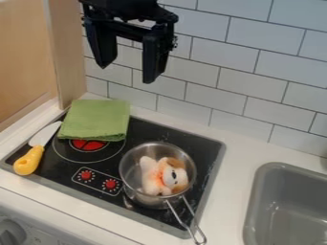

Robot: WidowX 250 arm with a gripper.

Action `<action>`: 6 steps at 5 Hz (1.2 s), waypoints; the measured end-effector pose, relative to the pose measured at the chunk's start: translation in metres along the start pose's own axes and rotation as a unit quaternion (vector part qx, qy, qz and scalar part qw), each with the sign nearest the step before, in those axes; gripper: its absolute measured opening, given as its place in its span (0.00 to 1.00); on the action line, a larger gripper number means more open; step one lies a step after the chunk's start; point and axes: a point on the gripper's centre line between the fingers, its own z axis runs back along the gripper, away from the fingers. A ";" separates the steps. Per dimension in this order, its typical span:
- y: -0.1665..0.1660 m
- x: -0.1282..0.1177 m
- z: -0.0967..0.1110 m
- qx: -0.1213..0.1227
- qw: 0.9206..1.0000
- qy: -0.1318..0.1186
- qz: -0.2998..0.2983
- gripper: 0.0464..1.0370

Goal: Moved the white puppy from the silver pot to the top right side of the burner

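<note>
My gripper (129, 72) hangs high over the back of the stove, in front of the tiled wall, its two fingers apart with nothing between them. Well below and to the right of it, the white puppy (152, 178), a plush with tan ears and an orange patch, lies inside the silver pot (129, 157). The pot stands on the right part of the black burner surface (207, 148), its handle pointing to the front right over the stove's edge.
A folded green cloth (96, 119) lies at the stove's back left, partly over the red-marked ring. A yellow-handled knife (28, 160) rests along the left edge. To the right is a grey sink (258, 191), and a tiled wall (249, 83) rises behind the counter.
</note>
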 end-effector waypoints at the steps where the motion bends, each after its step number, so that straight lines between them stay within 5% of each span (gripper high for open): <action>1: -0.001 -0.012 -0.012 -0.001 1.000 0.025 0.004 0.96; 4: -0.013 -0.009 -0.047 -0.013 1.000 0.014 -0.008 0.96; 6: -0.017 0.000 -0.079 -0.004 0.999 0.034 -0.024 0.96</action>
